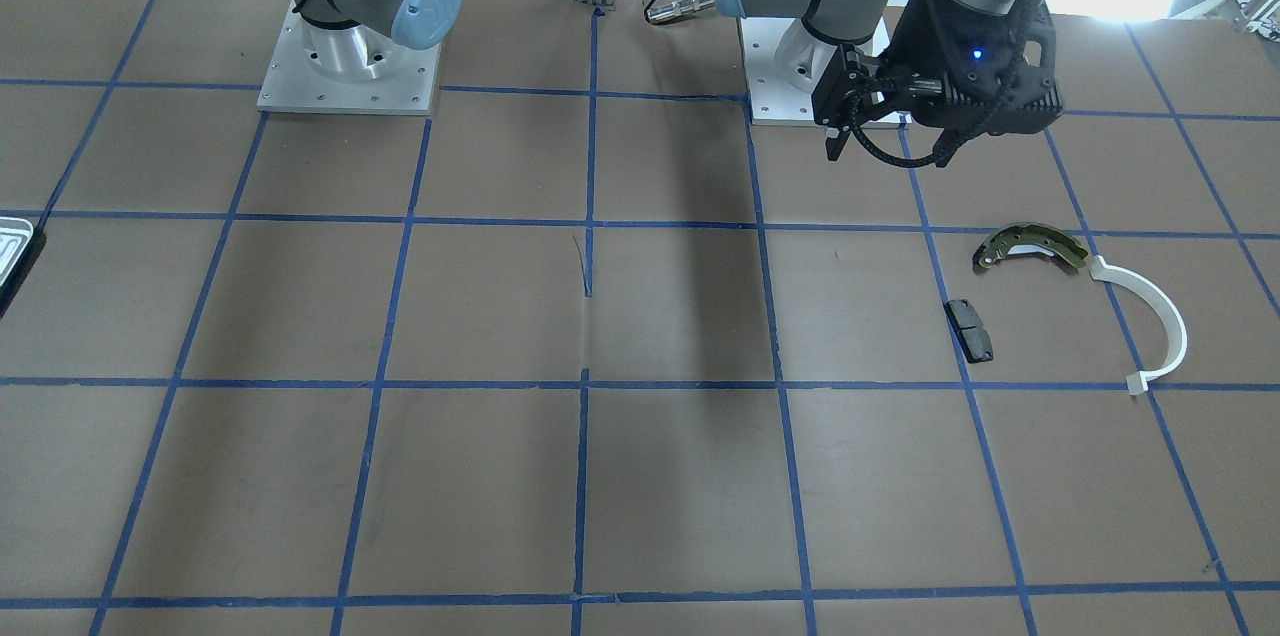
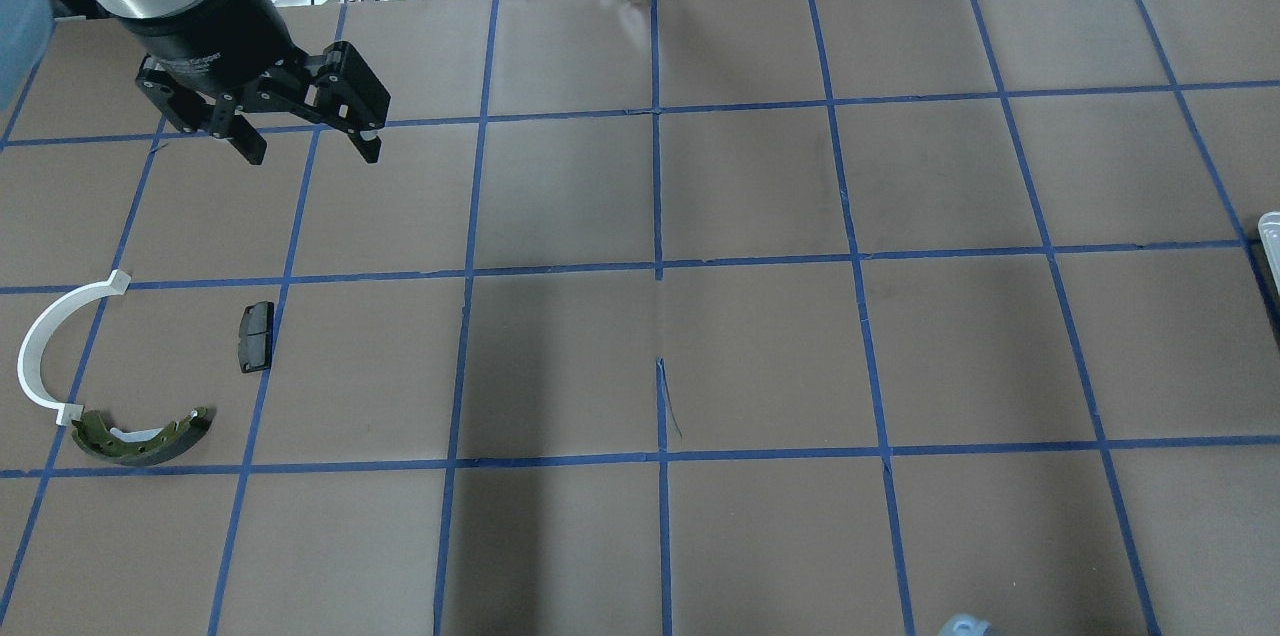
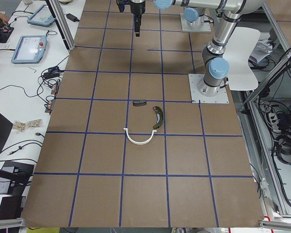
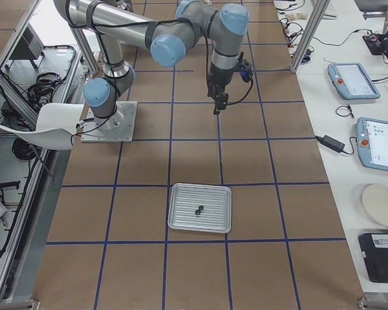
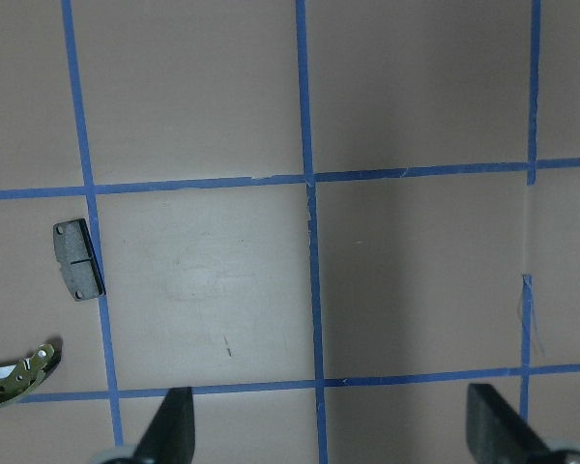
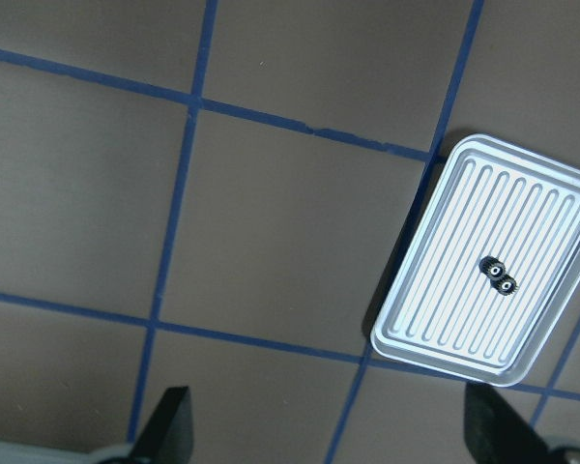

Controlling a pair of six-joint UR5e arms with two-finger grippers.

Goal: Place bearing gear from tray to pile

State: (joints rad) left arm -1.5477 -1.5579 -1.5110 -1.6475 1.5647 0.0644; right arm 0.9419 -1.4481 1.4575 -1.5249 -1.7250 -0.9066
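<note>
Two small bearing gears [image 6: 487, 265] lying touching each other near middle of ribbed metal tray [image 6: 435, 300] at table's right end. They are well apart from pile at left end: brake shoe [image 2: 145, 436], white plastic arc [image 2: 40, 346], black pad [image 2: 255, 336].

- right gripper [image 6: 329, 440] hovering well apart from tray, fingers spread wide, holding nothing
- left gripper [image 2: 312, 154] hanging beyond pile's far side, also spread wide, holding nothing

Gear likely handling as light, rigid, smooth metal, prone to rolling. Pinching across toothed rim looking best.

Brown paper surface carrying blue tape grid. Side bench [image 4: 349, 129] carrying teach pendants [image 4: 379, 143].
</note>
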